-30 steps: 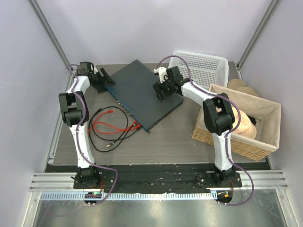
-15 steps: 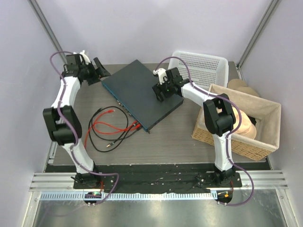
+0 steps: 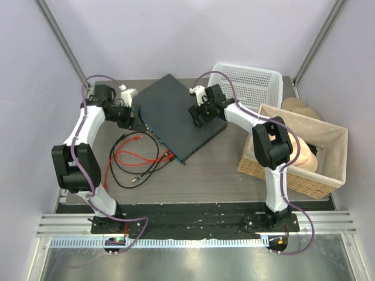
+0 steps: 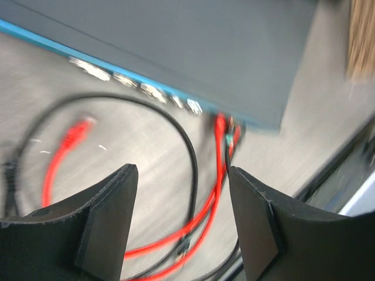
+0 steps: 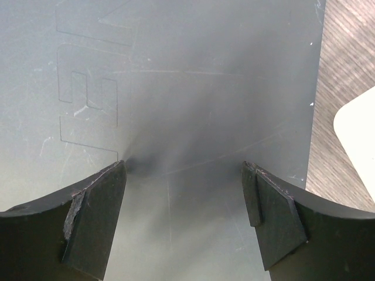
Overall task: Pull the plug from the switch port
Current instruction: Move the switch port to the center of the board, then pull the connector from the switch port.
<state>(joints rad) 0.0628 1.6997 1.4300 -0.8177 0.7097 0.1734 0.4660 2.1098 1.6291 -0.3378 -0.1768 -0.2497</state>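
Your left gripper (image 4: 180, 175) hangs with its fingers spread wide and nothing between them. It is aimed over the floor of cables toward the switch (image 4: 205, 47) and its blue front edge. Past those fingers the row of ports (image 4: 146, 91) runs along that edge. At its far end the red plug (image 4: 220, 124) sits seated in the switch, and that's your target. There looks to be a second red one just beside it, with a black lead (image 4: 188, 146) curling in close. The view is smeared, though, so I can't tell you which port each is in. A loose red connector (image 4: 76, 132) lies on the table, well apart from the switch, so don't chase that one. From above, the left arm is bent in from the switch's left corner, with a run down the front edge yet to make. Your right gripper (image 5: 183, 170) is spread too, both tips down on the switch's flat grey lid and clamped on nothing. My read is that it's there as a brace, so the box won't slide when the plug gets tugged. The switch lies slantwise mid-table, with the white basket (image 3: 249, 82) just behind its right corner. The next move wants a narrow pinch on that plug alone.
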